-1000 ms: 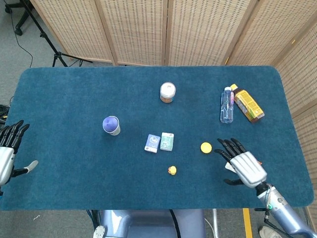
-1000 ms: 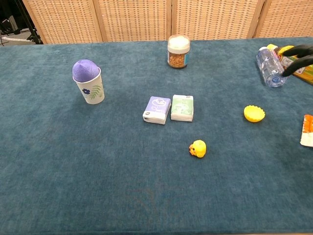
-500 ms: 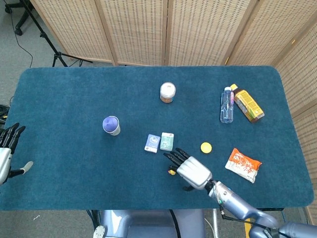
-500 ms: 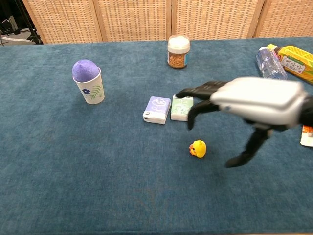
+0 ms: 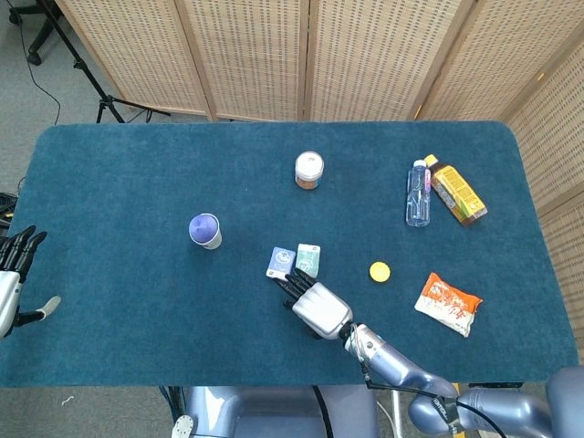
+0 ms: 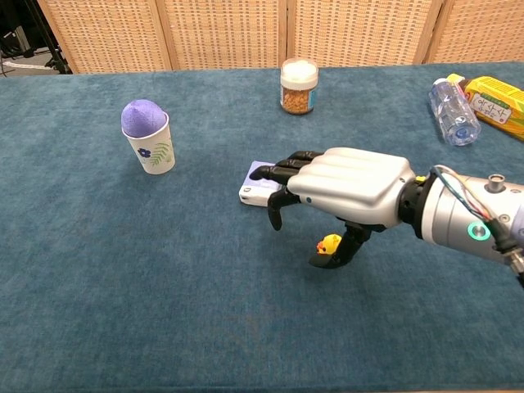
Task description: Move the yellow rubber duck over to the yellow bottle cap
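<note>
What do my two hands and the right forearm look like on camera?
The right hand has a glossy silver-white shell over the back and black fingers. Its forearm is silver metal with thin cables and a glowing green ring light. The left hand, at the frame edge, shows the same black fingers and pale shell.

A lab-like recording room: blue-carpeted table [image 5: 109, 182], wicker folding screens [image 5: 274, 55] at 12 o'clock, a stand's tripod legs [image 5: 100, 96] at 10 o'clock.
</note>
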